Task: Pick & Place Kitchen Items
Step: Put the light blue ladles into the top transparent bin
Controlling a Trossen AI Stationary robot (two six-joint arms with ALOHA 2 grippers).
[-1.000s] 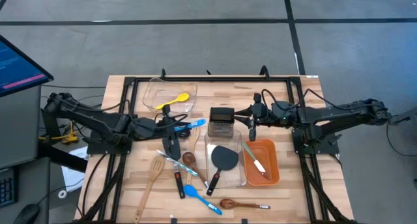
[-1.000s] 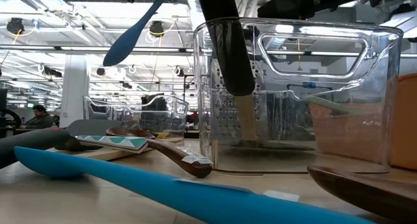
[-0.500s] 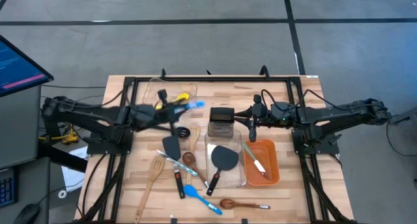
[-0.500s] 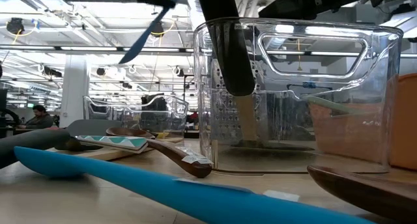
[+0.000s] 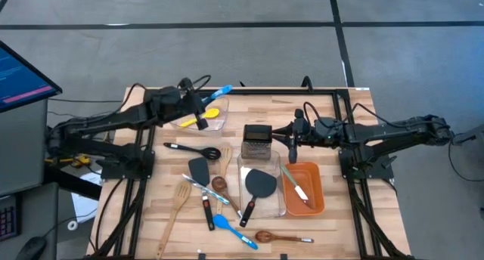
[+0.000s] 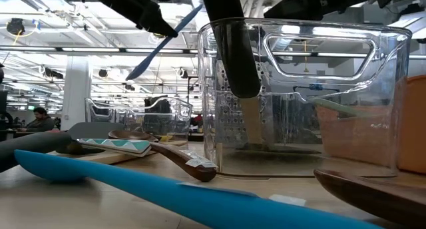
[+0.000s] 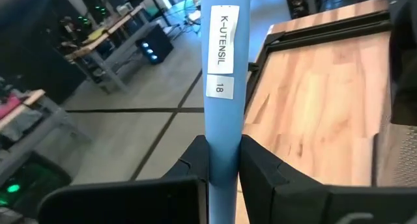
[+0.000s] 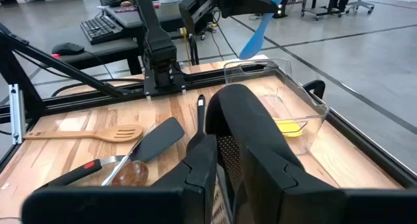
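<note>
My left gripper (image 5: 200,109) is shut on a blue spoon (image 6: 163,46) and hangs over the clear bin (image 5: 181,109) at the table's far left. A yellow spoon (image 5: 210,113) lies in that bin. My right gripper (image 5: 293,137) is shut on the black handle of the steel grater (image 5: 257,141). It is near the far right corner of the clear middle container (image 5: 242,196), which holds a black turner (image 5: 259,184). My left gripper pinches the blue spoon's handle (image 7: 221,129) between its two fingers, partway along. The labelled handle end (image 5: 224,90) runs out ahead of the fingers. The bowl (image 8: 255,35) hangs lower on the other side. The spoon is tilted and lifted clear. My right gripper pinches the grater's black handle (image 8: 240,116) between its two fingers (image 8: 202,160), coming level from the table's right. The grater's steel body is below the fingers.
An orange bin (image 5: 316,192) with a pale utensil stands right of the middle container. Loose on the wood lie a black spoon (image 5: 193,149), a dark turner (image 5: 198,169), a wooden slotted spatula (image 5: 178,203), wooden spoons (image 5: 219,186), and a blue spoon (image 5: 233,228).
My left gripper has swung with the blue spoon from near the table's middle toward the far edge, to above the far-left clear bin. It rolled on the way, and the spoon's handle now points toward the far right. The grip stayed shut. My right gripper kept still.
</note>
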